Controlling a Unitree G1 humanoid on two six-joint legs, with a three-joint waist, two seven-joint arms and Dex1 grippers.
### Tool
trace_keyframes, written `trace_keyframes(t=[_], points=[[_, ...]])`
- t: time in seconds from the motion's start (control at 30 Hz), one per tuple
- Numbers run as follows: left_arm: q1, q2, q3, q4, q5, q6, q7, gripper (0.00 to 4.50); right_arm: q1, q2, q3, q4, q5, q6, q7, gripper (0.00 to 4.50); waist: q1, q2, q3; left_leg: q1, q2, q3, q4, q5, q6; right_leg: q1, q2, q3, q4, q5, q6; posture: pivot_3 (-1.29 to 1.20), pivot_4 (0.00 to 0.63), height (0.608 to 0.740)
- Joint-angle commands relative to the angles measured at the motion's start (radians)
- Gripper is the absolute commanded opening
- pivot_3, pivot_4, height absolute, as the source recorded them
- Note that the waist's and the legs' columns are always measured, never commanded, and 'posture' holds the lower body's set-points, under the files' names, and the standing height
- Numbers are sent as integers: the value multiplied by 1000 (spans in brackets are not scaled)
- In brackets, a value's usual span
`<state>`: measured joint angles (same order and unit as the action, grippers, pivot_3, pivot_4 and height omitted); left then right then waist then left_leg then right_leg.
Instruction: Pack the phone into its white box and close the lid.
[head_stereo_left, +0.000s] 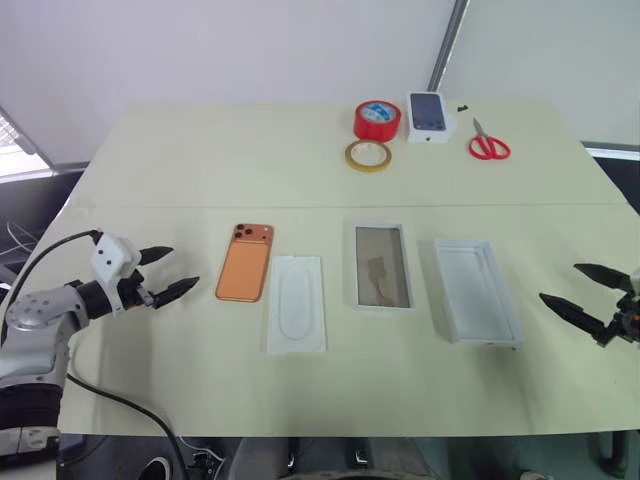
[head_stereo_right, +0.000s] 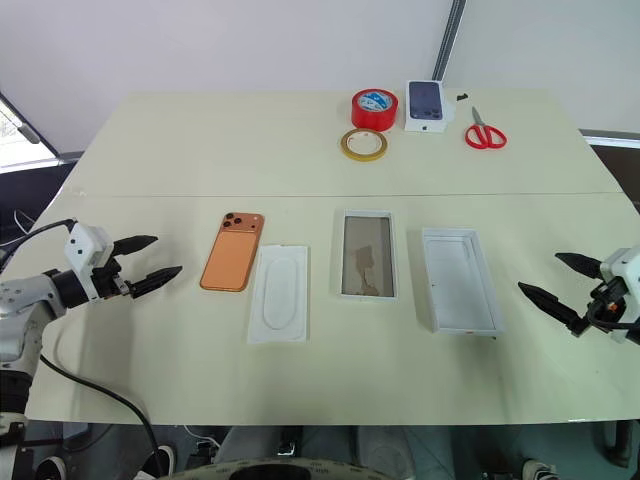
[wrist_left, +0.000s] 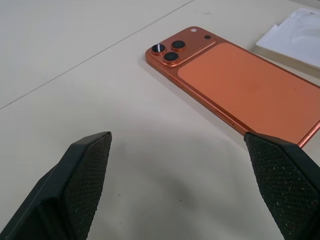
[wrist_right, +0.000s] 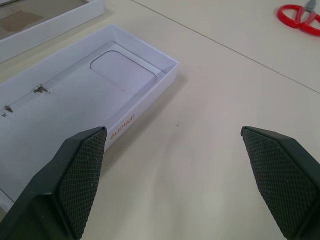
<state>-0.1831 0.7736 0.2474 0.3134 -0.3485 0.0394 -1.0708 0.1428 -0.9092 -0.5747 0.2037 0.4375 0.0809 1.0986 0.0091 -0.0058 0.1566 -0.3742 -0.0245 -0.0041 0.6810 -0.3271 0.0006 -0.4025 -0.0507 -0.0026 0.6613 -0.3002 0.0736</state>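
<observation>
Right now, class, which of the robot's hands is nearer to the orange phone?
The left. The left hand hovers open just beside the orange phone, on its left. The right hand is far across the table, past the white box and the lid.

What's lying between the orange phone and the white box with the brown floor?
A flat white card with an oval recess lies between the slim orange phone and the shallow white box, seen from the head cameras.

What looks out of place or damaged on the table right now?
Little stands out. The white box has a scuffed, blotchy tan floor, and the lid lies hollow side up with small dark flecks inside. The phone sits slightly askew, face down.
</observation>
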Motion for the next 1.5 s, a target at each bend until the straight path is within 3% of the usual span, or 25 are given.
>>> trace_keyframes(t=[0.03, 0.3, 0.63, 0.97, 1.23, 1.43, 1.5], points=[[-34, 23, 35, 10, -24, -5, -12, 4459, 10, 9, -2, -28, -1, -20, 0, 4500, 0, 0, 0, 0, 0, 0, 0, 0, 0, 0, 0, 0, 0, 0, 0, 0, 150, 740], [-55, 45, 26, 23, 20, -67, 5, 4459, -24, -2, 21, -8, -6, -16, 7, 4500, -3, 0, 0, 0, 0, 0, 0, 0, 0, 0, 0, 0, 0, 0, 0, 0, 150, 740], [-61, 37, 60, 10, -47, -110, -49, 4459, -36, -4, 24, 15, -11, -25, 24, 4500, -3, 1, 0, 0, 0, 0, 0, 0, 0, 0, 0, 0, 0, 0, 0, 0, 150, 740], [-90, 6, 20, -35, -40, -71, -8, 4459, -68, 0, 45, 46, -26, -50, 24, 4500, -3, 1, 0, 0, 0, 0, 0, 0, 0, 0, 0, 0, 0, 0, 0, 0, 150, 740], [-81, -18, -41, -212, -61, 179, 81, 4459, -113, 9, 95, -109, -1, -3, 16, 4500, -6, 1, 1, 0, 0, 0, 0, 0, 0, 0, 0, 0, 0, 0, 0, 0, 150, 740], [-74, -36, -84, -447, -175, 544, 166, 4459, -195, 18, 185, -303, 44, 93, -10, 4500, -5, 1, 1, 0, 0, 0, 0, 0, 0, 0, 0, 0, 1, 0, 0, 0, 150, 740], [-73, -18, -88, -513, -265, 747, 184, 4459, -216, 24, 202, -310, 48, 108, -13, 4500, -5, 1, 1, 0, 0, 0, 1, 0, 0, 0, 0, 0, 1, 0, 0, 0, 150, 740]])
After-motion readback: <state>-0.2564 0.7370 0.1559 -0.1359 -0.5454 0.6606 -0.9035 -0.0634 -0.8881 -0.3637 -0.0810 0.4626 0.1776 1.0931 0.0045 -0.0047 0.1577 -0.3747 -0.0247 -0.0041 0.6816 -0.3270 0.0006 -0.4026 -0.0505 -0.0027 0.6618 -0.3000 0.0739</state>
